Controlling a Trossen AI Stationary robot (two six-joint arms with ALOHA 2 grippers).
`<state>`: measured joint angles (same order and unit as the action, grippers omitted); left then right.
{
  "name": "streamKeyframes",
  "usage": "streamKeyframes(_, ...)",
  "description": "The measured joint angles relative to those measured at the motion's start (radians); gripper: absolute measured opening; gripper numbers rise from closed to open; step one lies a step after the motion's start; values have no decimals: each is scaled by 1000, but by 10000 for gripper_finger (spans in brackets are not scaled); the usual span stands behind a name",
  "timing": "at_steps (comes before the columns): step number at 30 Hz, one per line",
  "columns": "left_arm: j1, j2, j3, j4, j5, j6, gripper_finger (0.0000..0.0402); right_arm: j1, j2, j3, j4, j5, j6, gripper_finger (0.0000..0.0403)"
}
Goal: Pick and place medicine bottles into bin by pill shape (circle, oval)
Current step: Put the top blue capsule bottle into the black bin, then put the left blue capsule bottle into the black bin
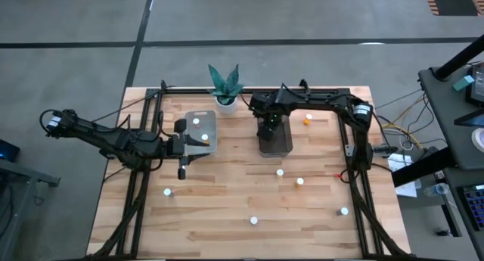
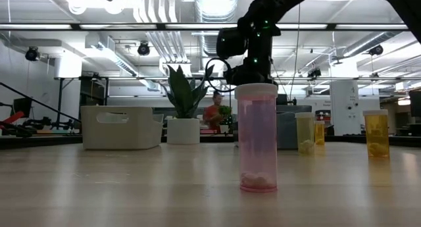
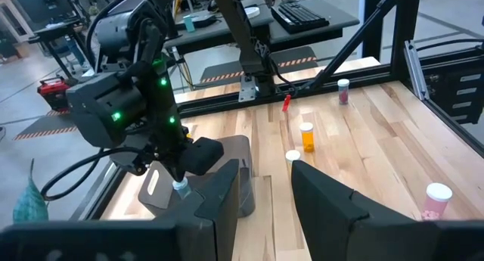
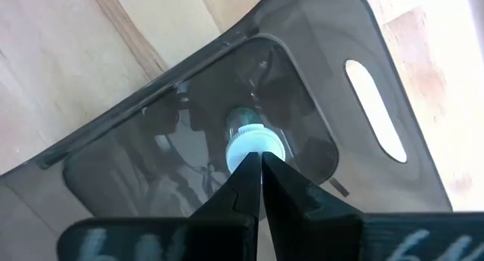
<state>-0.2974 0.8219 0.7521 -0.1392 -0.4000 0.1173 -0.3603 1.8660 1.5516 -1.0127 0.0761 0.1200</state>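
My right gripper [image 1: 271,132] hangs over the dark smoky bin [image 1: 276,144], pointing down, fingers shut [image 4: 261,164]. Just past its tips a small medicine bottle with a white cap [image 4: 255,146] shows inside that bin, also visible in the left wrist view [image 3: 181,187]. My left gripper [image 1: 201,142] waits open [image 3: 265,208] at the near side of the pale clear bin [image 1: 200,131], which has two white-capped bottles [image 1: 196,121] in it. Several more bottles stand on the table: an orange one [image 1: 308,119], others [image 1: 280,172] [image 1: 300,181], and a pink one [image 2: 256,138]. My right gripper comes from above, pointing down into the dark bin, its shut fingertips [image 4: 249,170] right at the bottle's white cap [image 4: 265,144]. I cannot tell whether they touch the cap or stand just clear of it.
A potted green plant [image 1: 225,85] stands at the far edge between the bins. Loose bottles dot the near half [image 1: 168,191] [image 1: 253,221] [image 1: 344,211]. Black frame rails [image 1: 355,151] run along the table's sides. Bare wood lies between the bins.
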Motion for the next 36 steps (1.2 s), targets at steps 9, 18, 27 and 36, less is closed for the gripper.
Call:
streamKeyframes(9,0,0,0,0,0,0,106,0,-2,-1,1,3,3,8)
streamKeyframes(18,1,0,0,1,0,0,106,0,-42,-3,-3,3,3,8)
streamKeyframes(27,0,2,0,5,0,-6,106,86,-206,-51,6,6,37,8)
streamKeyframes(36,-1,80,-1,3,18,-159,106,325,-516,-378,320,58,69,9)
